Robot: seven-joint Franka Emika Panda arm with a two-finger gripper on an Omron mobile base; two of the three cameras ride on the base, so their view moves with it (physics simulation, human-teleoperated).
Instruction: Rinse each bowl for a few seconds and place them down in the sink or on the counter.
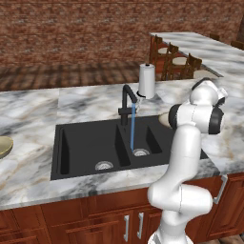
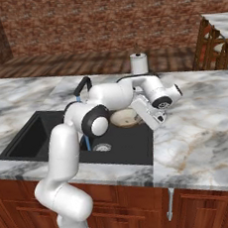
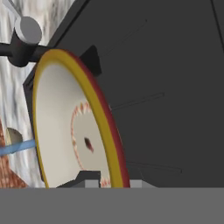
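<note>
My gripper point(image 2: 139, 114) is shut on the rim of a cream bowl point(image 2: 123, 117) and holds it above the right end of the black sink point(image 2: 33, 132). Close up, this bowl point(image 3: 61, 127) stands on edge, cream inside with a yellow-and-red rim, and the rim sits between my fingertips point(image 3: 89, 178). A sliver of the same bowl point(image 1: 163, 119) shows behind my arm. The black faucet point(image 1: 127, 102) is running, with a blue stream point(image 1: 133, 126) falling into the right basin. That stream point(image 3: 17, 148) passes behind the held bowl. An olive-tan bowl point(image 1: 4, 145) rests on the counter point(image 1: 33, 176) at the far left.
A white paper-towel roll point(image 1: 147, 81) stands behind the sink, right of the faucet. Each basin has a steel drain point(image 1: 104, 165). Wooden chairs point(image 1: 178, 64) stand by a second marble counter at the back right. Open marble point(image 2: 202, 126) lies right of the sink.
</note>
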